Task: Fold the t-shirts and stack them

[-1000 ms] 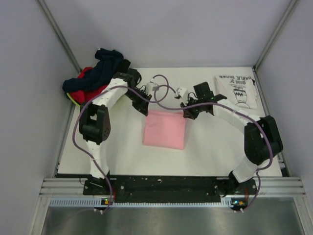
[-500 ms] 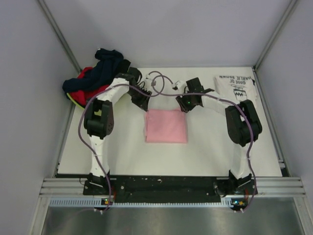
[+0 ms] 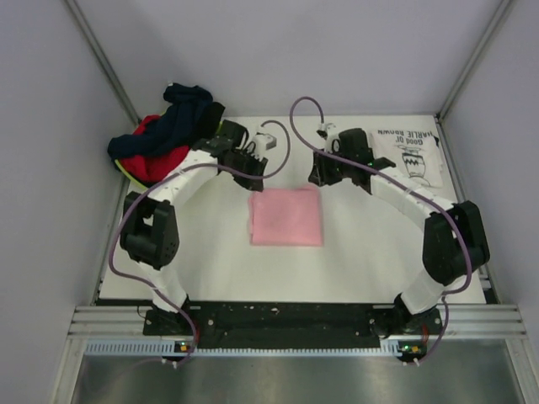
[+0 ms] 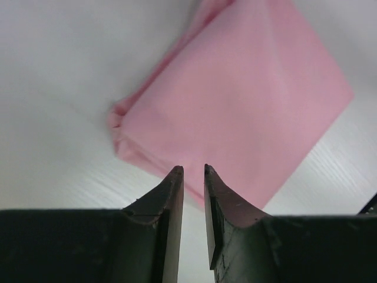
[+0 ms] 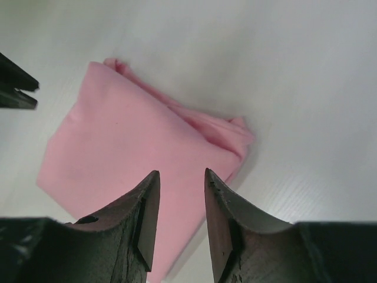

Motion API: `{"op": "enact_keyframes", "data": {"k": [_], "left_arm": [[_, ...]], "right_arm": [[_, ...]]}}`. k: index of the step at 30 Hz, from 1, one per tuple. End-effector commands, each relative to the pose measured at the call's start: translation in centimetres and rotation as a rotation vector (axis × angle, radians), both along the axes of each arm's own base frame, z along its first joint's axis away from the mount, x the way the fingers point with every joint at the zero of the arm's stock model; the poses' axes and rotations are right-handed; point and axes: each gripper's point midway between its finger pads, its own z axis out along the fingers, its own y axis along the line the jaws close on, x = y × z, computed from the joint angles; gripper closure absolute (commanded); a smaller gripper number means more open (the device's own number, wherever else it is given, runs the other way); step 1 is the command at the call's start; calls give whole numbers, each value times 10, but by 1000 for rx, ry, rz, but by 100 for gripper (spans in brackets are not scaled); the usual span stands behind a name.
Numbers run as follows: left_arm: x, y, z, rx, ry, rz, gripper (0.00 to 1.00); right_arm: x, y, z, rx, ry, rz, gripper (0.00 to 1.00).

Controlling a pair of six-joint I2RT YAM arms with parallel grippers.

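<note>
The light-pink t-shirt lies folded into a flat square on the middle of the table. It also shows in the left wrist view and the right wrist view. The white t-shirt with black lettering and a cartoon print lies folded at the back right corner. My left gripper hovers just behind the pink shirt's far left corner, jaws a narrow gap apart and empty. My right gripper hovers behind the far right corner, open and empty.
A heap of dark blue and red clothes sits in the lime-green basket at the back left. Purple cables loop above both wrists. Metal frame posts rise at the back corners.
The pink shirt went from tilted to lying square on the table. Both grippers have let go of its far edge and drawn back and up, away from it.
</note>
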Motion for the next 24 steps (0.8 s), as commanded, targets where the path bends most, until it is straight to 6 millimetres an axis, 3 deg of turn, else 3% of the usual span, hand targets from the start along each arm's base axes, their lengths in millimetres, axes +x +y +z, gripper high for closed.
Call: {"op": "enact_keyframes", "data": {"k": [1,5,9,12,15,24], "left_arm": [[-17,-31,-33,-79,95,-41,75],[4,-12,-75,48,132,72,76],[11,0,-91,90,138,109,76],[11,5,-101,124,146,113,76],[7,6,-107,128,167,109,76],[9,8,-112,131,167,109,76]], "right_arm": [[-23,20,-29,170,174,-16,64],[-20,9,-47,135,213,-96,55],[-32,2,-58,153,284,-124,40],[-45,-1,-73,209,390,-140,20],[-55,-1,-88,238,450,-138,19],[-64,33,-118,504,672,-108,22]]}}
